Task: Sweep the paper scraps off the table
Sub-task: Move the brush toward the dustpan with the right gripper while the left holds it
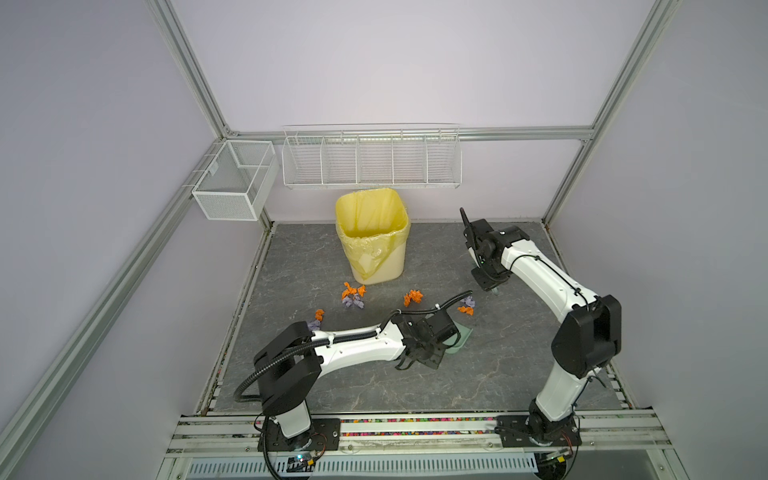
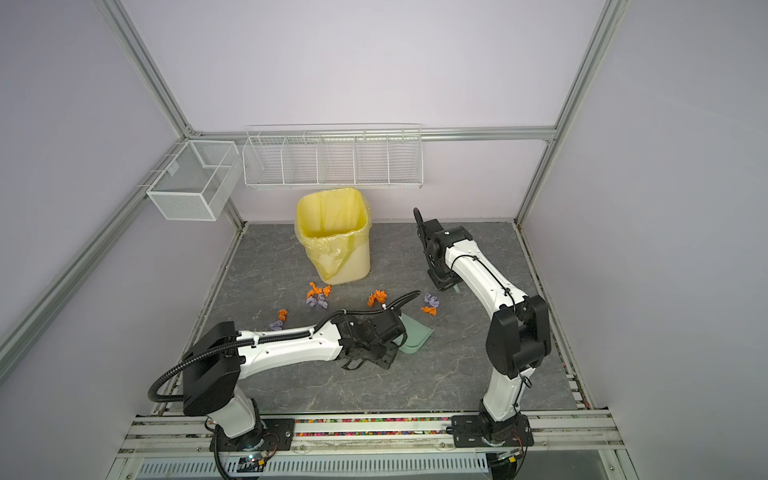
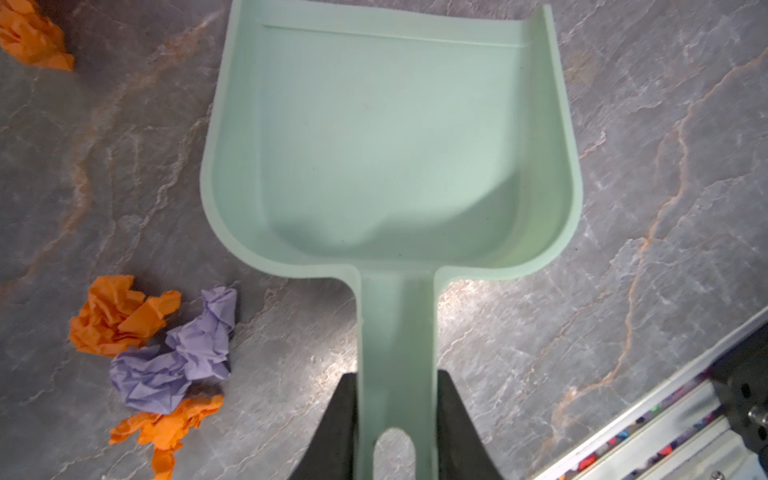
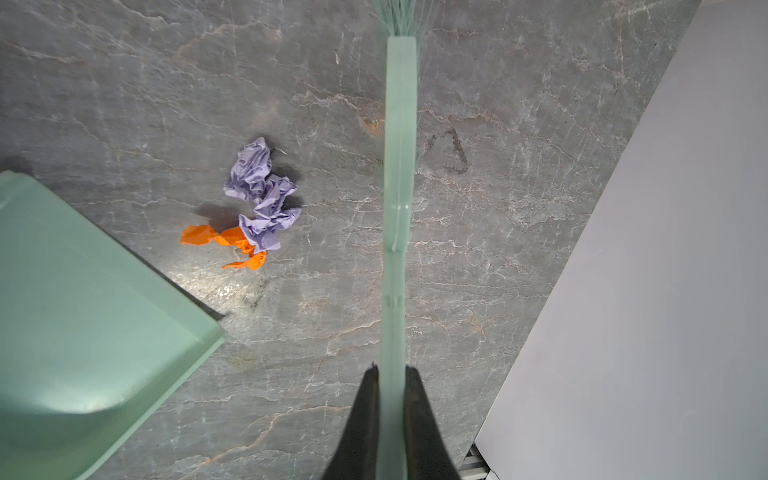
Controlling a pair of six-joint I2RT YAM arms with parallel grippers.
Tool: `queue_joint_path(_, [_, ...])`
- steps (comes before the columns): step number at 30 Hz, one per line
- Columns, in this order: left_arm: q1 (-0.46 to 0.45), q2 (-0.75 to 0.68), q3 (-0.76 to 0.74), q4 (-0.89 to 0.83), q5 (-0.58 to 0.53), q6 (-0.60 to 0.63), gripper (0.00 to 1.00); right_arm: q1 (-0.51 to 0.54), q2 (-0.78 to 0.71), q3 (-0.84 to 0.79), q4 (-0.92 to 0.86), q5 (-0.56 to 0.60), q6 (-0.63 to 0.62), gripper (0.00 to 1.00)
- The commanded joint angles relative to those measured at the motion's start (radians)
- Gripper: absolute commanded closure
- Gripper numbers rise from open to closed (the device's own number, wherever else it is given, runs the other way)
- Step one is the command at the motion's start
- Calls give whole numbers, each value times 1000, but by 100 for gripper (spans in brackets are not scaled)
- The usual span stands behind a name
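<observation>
Table (image 1: 457, 374) with one yellow-lined bin (image 1: 372, 241) at its rear. Paper scraps (image 1: 412, 297), orange and lilac, lie on the slab in five groups in front of the bin; the separate wads cannot be counted. One mint dustpan (image 3: 390, 137) is held farther in front, its handle clamped by the left gripper (image 3: 397, 378). One brush (image 4: 400, 166), right of the bin, is pinched narrowly by the right gripper (image 4: 392, 370). The left arm's cable (image 1: 449, 300) arches between two groups. Above the bin: one five-bay wire rack (image 1: 372, 160), one mesh basket (image 1: 232, 183)
</observation>
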Motion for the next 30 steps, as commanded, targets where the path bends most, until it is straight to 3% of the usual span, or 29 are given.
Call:
queue_joint_path(1, [-7, 21, 31, 17, -7, 15, 100, 7, 22, 9, -13, 15, -24, 93])
queue_joint_path(10, [6, 74, 65, 12, -18, 42, 100, 40, 22, -32, -8, -10, -37, 93])
queue_joint_path(30, [49, 126, 82, 43, 6, 68, 100, 116, -58, -147, -31, -189, -44, 93])
